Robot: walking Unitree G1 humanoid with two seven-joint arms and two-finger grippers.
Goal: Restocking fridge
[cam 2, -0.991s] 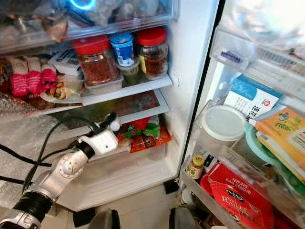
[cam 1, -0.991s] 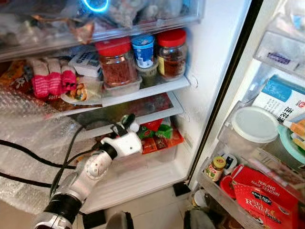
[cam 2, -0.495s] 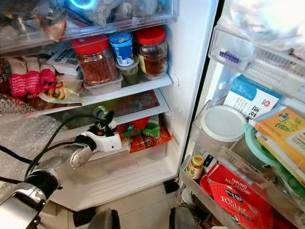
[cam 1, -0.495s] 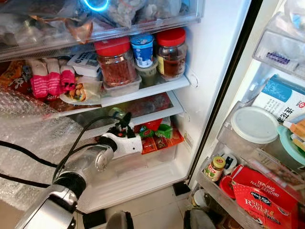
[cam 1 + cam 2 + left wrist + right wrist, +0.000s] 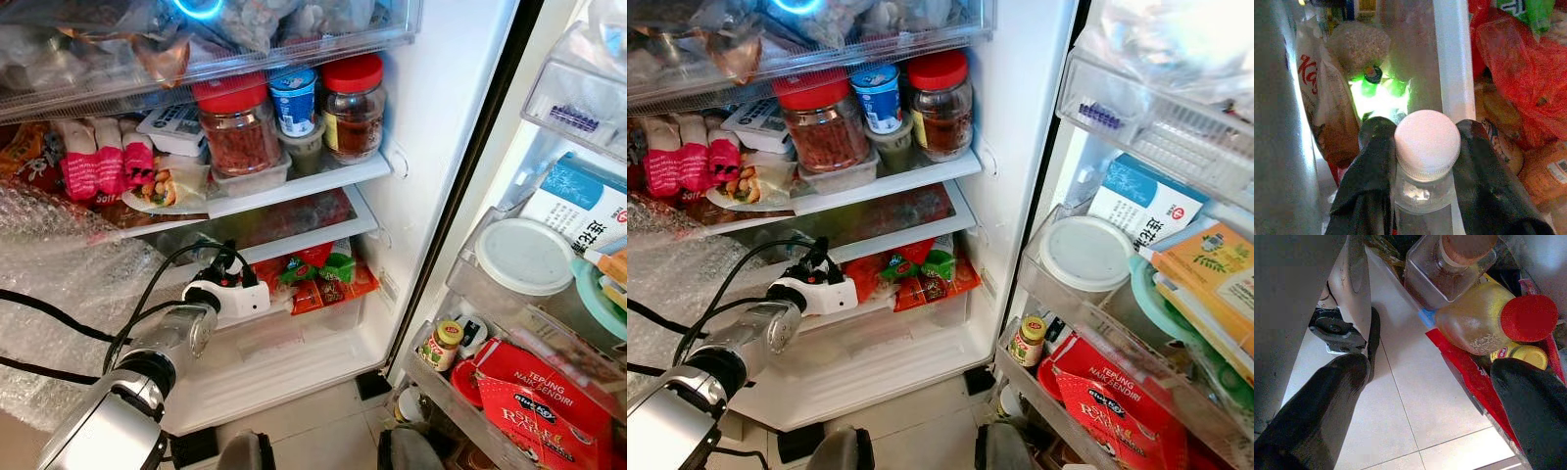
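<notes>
Left wrist view — left gripper [image 5: 1425, 161] clamps a clear plastic bottle [image 5: 1422, 196] under its ribbed white cap [image 5: 1427, 144].

Lighting: bright, even, with a blue-white ring of glare at the fridge's top edge. Head views sharp (slight stretch toward the corners). Left wrist view soft and overexposed, green glow blooming behind; right wrist view clear, near fingers blurred.

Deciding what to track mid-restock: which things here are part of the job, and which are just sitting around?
In the job:
left gripper, shut on the white-capped bottle
lower fridge shelf

Lying about:
red-lidded jars
bubble wrap
white-lidded tub
right gripper, open, idle
</notes>
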